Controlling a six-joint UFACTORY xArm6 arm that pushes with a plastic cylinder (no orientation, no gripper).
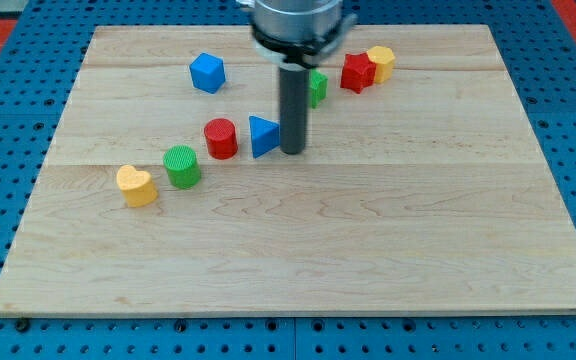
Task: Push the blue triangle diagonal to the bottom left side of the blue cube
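where my tip (292, 152) touches the blue triangle (262, 136), no claw or writing shows.

The blue triangle (261, 136) lies flat on the wooden board, its point facing the view's right, just right of centre-left. The blue cube (207, 73) sits well apart from it, toward the view's top and left, one corner turned toward the view's bottom.

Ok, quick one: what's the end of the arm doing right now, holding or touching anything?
My tip: no gripper, so it holds nothing; it sits right against the view's right side of the blue triangle, apparently touching it.
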